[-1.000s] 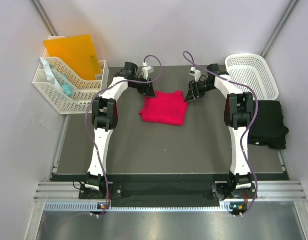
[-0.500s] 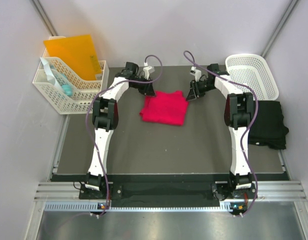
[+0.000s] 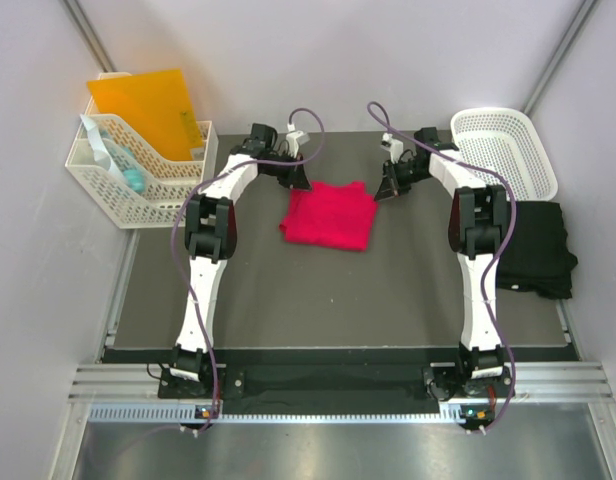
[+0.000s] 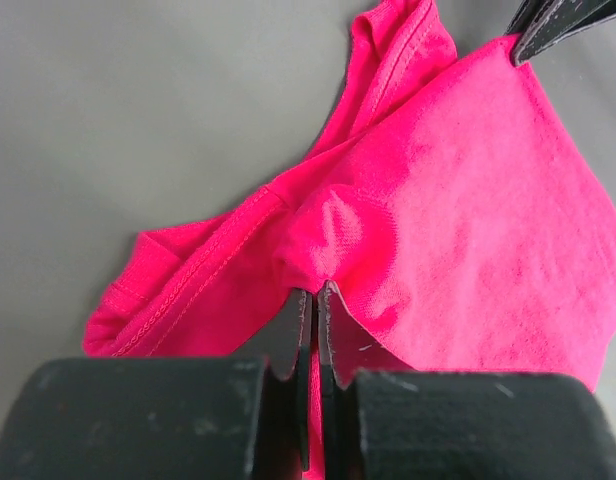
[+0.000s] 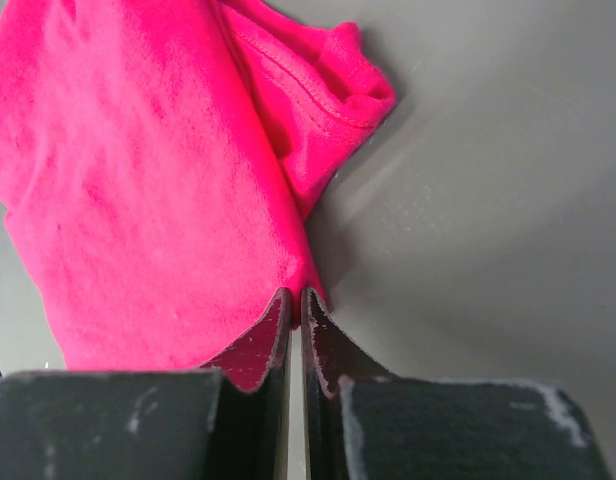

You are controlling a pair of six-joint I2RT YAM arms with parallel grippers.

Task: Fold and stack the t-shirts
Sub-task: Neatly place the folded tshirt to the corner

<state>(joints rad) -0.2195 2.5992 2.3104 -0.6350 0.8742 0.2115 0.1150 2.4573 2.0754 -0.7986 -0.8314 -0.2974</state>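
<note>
My left gripper (image 4: pixel 313 300) and right gripper (image 5: pixel 293 305) each pinch a far corner of the pinkish-red t-shirt (image 3: pixel 328 217) lying on the surface (image 3: pixel 288 300), light limp cloth that I judge will sag unless held by both corners.

No text, brand, number or sign is legible on the pinkish-red t-shirt (image 3: pixel 328 215) or elsewhere.
</note>
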